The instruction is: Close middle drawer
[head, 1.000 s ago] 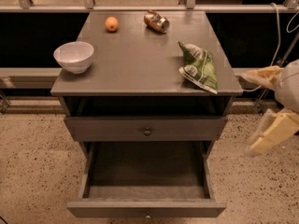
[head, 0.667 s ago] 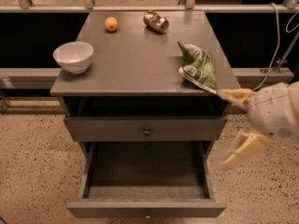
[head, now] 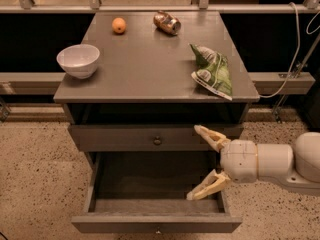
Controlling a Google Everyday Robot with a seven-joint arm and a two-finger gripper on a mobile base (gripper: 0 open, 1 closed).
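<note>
The middle drawer (head: 125, 223) is pulled far out of the cabinet (head: 145, 69), toward the camera, and its deep box looks empty. Its flat front lies at the bottom of the view, with the small knob (head: 158, 230) just visible. I judge it as stiff wood, not fragile and not heavy while empty, so it should slide on its rails with a steady push. I would not grasp the knob for closing. It is better to press flat on the middle of the front, so the box does not turn and jam.

The gripper (head: 193, 162) hangs over the right part of the open box, below the partly open top drawer (head: 115, 138). Its two fingers are spread wide and hold nothing.

Compared with a second ago, the gripper has come in from the right side of the cabinet to above the drawer, while the drawer itself has not moved. On the top, the bowl (head: 78, 60), orange (head: 119, 25), can (head: 167, 22) and chip bag (head: 213, 71) are unchanged.
</note>
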